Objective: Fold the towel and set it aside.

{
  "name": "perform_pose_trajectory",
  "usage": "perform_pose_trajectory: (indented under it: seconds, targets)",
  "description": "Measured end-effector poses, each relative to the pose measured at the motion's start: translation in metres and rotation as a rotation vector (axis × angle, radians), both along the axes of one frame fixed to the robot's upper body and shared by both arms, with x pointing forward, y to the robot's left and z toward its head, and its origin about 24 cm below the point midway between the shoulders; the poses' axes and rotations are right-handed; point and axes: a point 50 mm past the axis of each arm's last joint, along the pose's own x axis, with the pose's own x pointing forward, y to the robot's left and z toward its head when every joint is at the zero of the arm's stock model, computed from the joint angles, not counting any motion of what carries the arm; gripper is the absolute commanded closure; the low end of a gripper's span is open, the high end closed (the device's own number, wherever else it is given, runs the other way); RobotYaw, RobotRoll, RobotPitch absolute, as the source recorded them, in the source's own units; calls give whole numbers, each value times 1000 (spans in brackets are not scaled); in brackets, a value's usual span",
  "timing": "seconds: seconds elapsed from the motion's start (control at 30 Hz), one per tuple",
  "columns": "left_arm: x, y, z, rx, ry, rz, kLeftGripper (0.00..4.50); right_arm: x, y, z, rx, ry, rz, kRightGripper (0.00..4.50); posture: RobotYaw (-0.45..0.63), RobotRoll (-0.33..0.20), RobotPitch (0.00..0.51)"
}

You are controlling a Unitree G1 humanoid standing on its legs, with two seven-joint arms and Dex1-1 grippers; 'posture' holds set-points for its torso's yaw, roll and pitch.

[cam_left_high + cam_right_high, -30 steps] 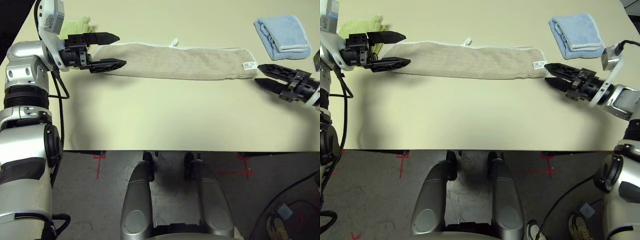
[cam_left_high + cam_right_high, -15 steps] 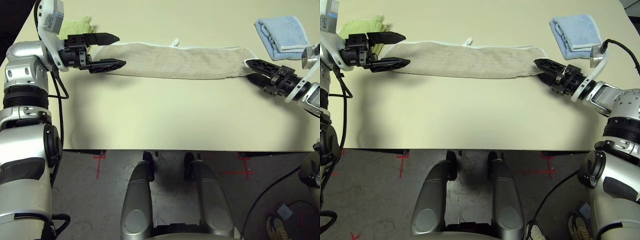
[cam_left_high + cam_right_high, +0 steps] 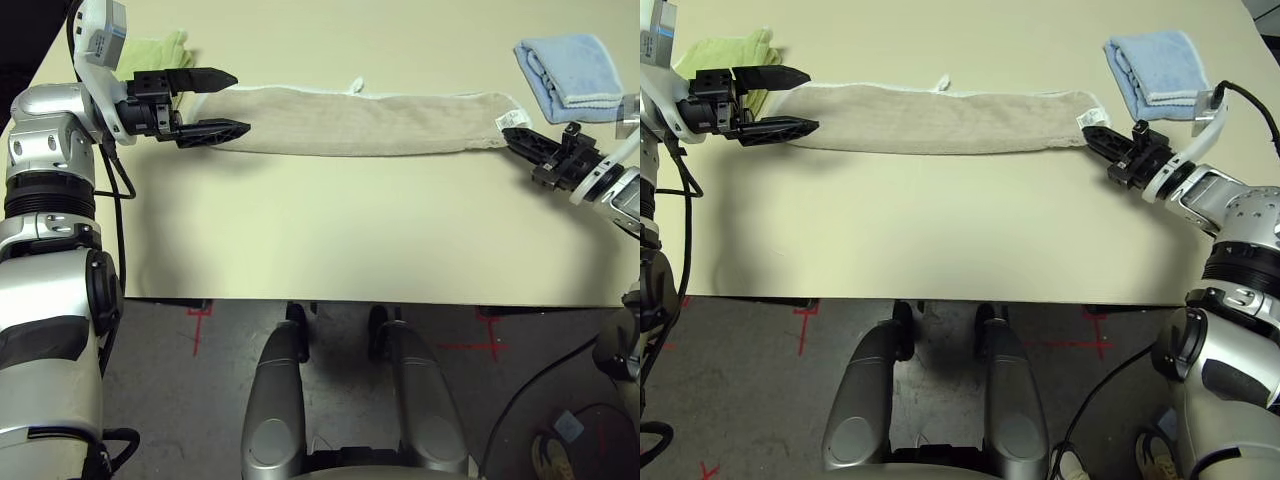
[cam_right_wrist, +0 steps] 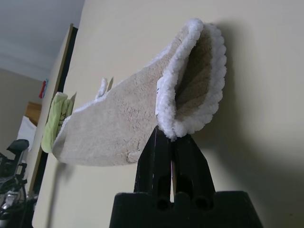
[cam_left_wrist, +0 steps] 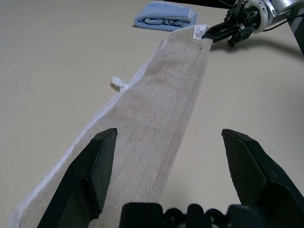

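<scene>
Both eye views look forward and down from the robot's head, before the near side of the towel, sharing its whole strip. The left wrist view faces along the towel from close over its left end; the right wrist view looks back along it from close at its right end.

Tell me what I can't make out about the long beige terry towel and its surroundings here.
- Writing on the beige towel's white tag: too small, left wrist view.
- Far-left end of the beige towel: partly behind the black left gripper, left eye view.
</scene>
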Motion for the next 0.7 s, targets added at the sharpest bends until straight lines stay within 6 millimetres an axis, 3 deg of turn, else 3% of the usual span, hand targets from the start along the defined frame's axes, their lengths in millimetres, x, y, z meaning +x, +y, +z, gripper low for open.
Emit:
perform_pose_trajectory:
  seconds: [0.37,0.7]
  targets:
    - [1,-2,-1,2,5,-3,0,-6,-37,4,-82,9,-144,4470,-62,0,378]
    - [2,-4,-2,-3,7,-7,0,3,-32,22,-159,-90,-67,4470,-53,0,368]
